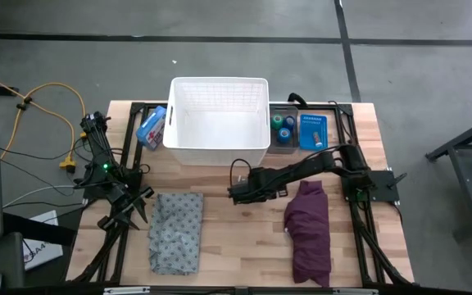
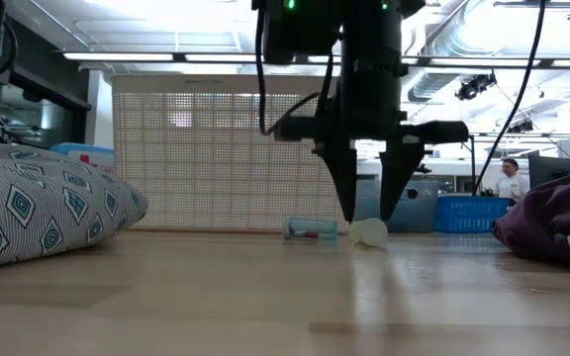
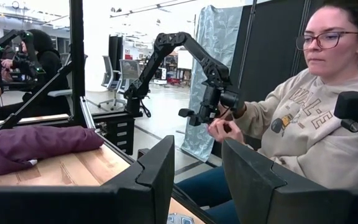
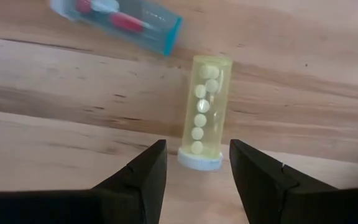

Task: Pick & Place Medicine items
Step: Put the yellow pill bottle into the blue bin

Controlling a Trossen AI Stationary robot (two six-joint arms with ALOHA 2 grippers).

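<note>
My right gripper [image 4: 194, 165] is open and points down at the table in front of the white basket [image 1: 220, 123]. A thin yellowish tube [image 4: 207, 112] holding white pills lies flat on the wood. Its white cap end [image 4: 199, 160] sits between my two fingertips without touching them. Just beyond it lies a small clear vial [image 4: 126, 22] with a blue cap and red contents. The low view shows the right gripper [image 2: 369, 210] above the tube [image 2: 369, 232], with the vial [image 2: 310, 229] beside it. My left gripper [image 3: 197, 168] is open and waits at the table's left edge [image 1: 133, 209].
A grey patterned cloth [image 1: 177, 231] lies near the left front and a purple cloth [image 1: 310, 229] near the right front. Right of the basket are a clear bin with green and blue rolls [image 1: 284, 127] and a blue box [image 1: 312, 131]. A blue package [image 1: 150, 127] lies on the basket's left. A person [image 3: 303, 106] sits beyond the table.
</note>
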